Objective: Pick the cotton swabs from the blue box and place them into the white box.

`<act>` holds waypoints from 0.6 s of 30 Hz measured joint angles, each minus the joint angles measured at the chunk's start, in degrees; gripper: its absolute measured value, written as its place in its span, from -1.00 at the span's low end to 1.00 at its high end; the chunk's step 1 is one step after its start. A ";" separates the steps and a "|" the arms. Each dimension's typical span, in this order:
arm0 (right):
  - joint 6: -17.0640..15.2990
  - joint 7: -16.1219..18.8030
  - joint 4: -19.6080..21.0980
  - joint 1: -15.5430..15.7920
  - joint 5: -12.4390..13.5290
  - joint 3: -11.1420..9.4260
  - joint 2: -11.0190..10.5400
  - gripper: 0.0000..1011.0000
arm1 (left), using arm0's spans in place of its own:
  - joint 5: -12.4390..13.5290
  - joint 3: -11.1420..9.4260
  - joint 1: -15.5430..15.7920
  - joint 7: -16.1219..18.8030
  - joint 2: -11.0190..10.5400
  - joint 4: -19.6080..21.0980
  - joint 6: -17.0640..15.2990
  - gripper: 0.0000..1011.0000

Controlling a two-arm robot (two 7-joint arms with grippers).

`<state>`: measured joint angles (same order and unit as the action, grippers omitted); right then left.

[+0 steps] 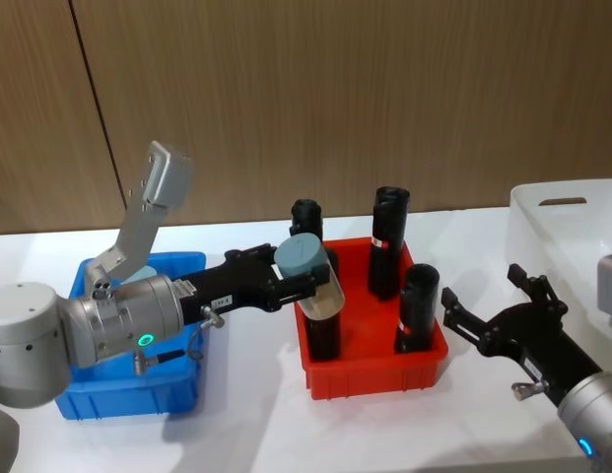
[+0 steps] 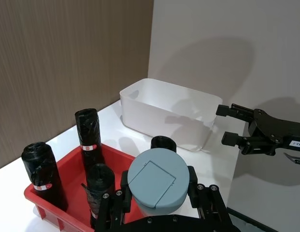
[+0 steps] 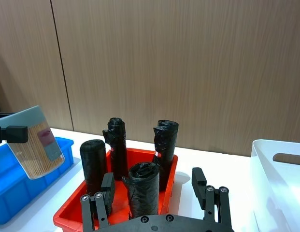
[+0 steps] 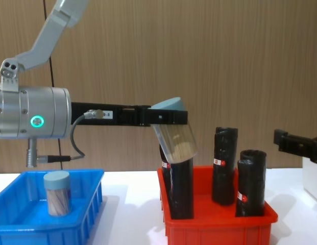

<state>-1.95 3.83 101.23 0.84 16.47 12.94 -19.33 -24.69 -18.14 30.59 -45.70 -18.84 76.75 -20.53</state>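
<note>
Looking across a white bench [image 1: 251, 424] backed by a brown wood-panel wall [image 1: 335, 99], I have three containers in front of me. The blue box [image 1: 128, 399] sits at the near left. One tub of cotton swabs [image 4: 57, 193] stands upright inside it, pale lid on top and tan sticks showing through the clear side. The red bin [image 1: 374, 379] is in the middle, just right of the blue box, and four black rolls [image 1: 387, 241] stand on end in it. The white box [image 2: 159, 116] lies at the far right, well apart from the blue box.

My left gripper [image 1: 304, 276] reaches rightward from above the blue box, pinching a second tub [image 4: 176, 139] at its lidded end. That tub hangs tilted in the air over the left end of the red bin, its lid [image 1: 302, 258] facing up and to the left. Its lower end sits right at the top of the near-left roll, and I cannot tell whether the two touch.

My right gripper [image 1: 481, 282] hovers over the bench to the right of the red bin, on the near side of the white box. Its fingers are spread apart and point left.
</note>
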 joint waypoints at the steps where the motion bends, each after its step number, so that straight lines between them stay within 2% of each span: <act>1: 0.00 0.00 0.00 0.00 0.00 0.00 0.00 0.98 | 0.00 -0.01 0.07 -0.14 0.00 -0.13 0.03 0.32; 18: 0.00 0.03 0.00 0.00 0.00 -0.01 0.01 0.98 | -0.33 -0.28 1.09 -2.06 -0.03 -1.97 1.07 0.31</act>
<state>-1.95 3.85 101.23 0.83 16.46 12.93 -19.33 -25.03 -18.42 31.68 -47.76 -18.87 74.77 -19.45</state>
